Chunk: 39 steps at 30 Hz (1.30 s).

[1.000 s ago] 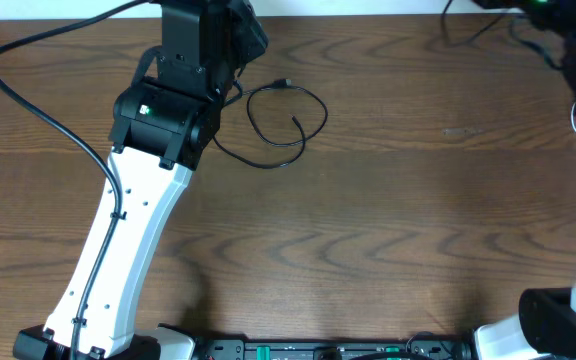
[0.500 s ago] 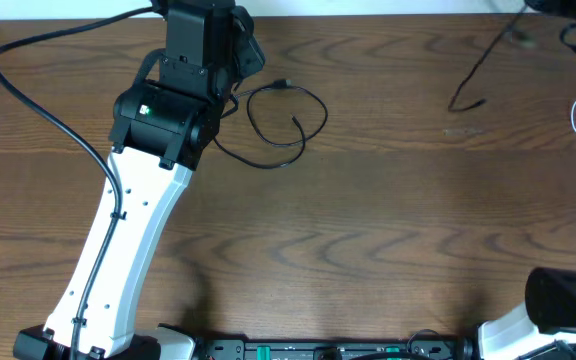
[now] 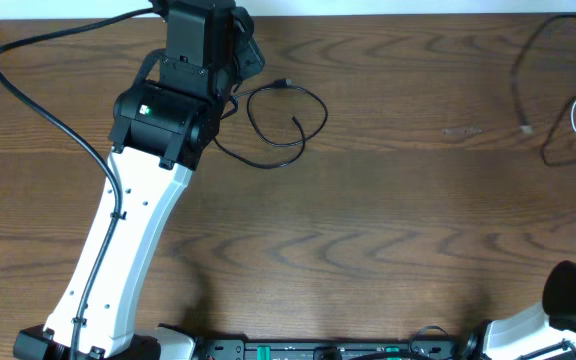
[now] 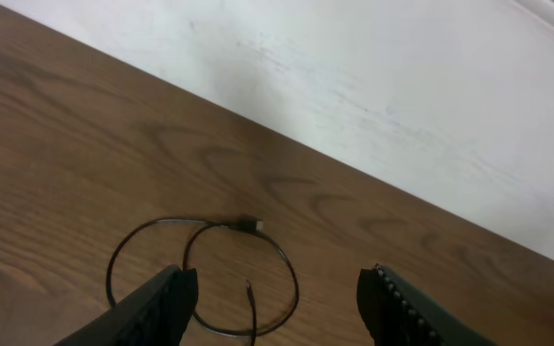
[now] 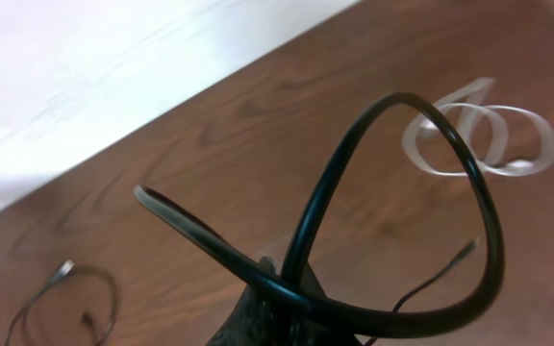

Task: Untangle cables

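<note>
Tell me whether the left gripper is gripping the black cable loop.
No: the left gripper stands open and empty, while the black cable loop lies loose on the table.

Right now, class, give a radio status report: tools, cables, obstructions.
Left tool open, near small black loop. Right tool shut on second black cable, held off table. White cable coiled apart. No obstruction seen.

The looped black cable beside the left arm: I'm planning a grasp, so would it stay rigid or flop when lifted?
Probably floppy: the black cable is thin and lies in loose overlapping curves. Likely light, so a push would drag it across the wooden table rather than roll it.
</note>
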### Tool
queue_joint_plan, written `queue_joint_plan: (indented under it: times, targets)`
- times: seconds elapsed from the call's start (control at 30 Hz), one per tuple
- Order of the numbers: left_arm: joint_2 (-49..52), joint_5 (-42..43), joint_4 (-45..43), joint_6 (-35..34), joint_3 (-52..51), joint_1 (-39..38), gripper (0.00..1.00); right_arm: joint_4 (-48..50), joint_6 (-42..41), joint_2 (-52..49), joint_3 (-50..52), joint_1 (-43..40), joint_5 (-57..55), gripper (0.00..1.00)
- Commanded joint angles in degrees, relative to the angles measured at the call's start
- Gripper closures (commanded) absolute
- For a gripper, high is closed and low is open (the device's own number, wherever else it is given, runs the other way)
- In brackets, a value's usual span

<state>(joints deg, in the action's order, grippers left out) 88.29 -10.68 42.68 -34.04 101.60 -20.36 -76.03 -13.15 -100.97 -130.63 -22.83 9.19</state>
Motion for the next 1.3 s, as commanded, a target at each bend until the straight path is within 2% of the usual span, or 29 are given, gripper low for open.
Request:
queue_joint_plan:
  times: [0.0,0.23,0.53,0.83,1.0,1.03,1.1,1.17,1.2,1.27]
  targets:
    - [-0.7,-0.7,0.2,1.0,0.2,0.1,0.41,0.2,0.6,0.9,-0.2,-4.9,-0.7,0.99]
    - [-0.7,-0.7,0.2,1.0,0.2,0.1,0.41,0.6,-0.1,-2.7,-0.2,-15.3,-0.7,0.99]
    - [-0.7,-0.7,0.3,1.0,0.2,0.1,0.41,3.2,-3.2,-12.1,-0.2,-25.9,-1.6,0.99]
    - [-0.4,-0.3,0.3,0.8,0.2,0.1,0.41,9.1,-4.2,-21.3,-0.2,-31.4,-1.9,0.99]
    - [0.0,-0.3,0.4,0.8,0.2,0.1,0.41,9.2,-4.2,-24.8,-0.2,-32.6,-8.1,0.98]
    - [0.1,-0.3,0.4,0.8,0.2,0.0,0.41,9.2,-4.2,-25.5,-0.2,-32.8,-8.4,0.86]
    - [0.3,-0.3,0.3,0.8,0.2,0.0,0.41,9.0,-4.2,-26.1,-0.2,-32.9,-7.9,0.40]
    - [0.4,-0.3,0.3,0.8,0.2,0.0,0.41,9.0,-4.2,-26.1,-0.2,-33.0,-6.1,0.06]
    - [0.5,-0.3,0.3,0.8,0.2,0.0,0.41,9.0,-4.2,-26.1,-0.2,-33.0,-5.2,0.01]
    - [0.5,-0.3,0.3,0.8,0.2,0.0,0.41,8.4,-4.2,-25.9,-0.3,-33.0,-2.6,0.01]
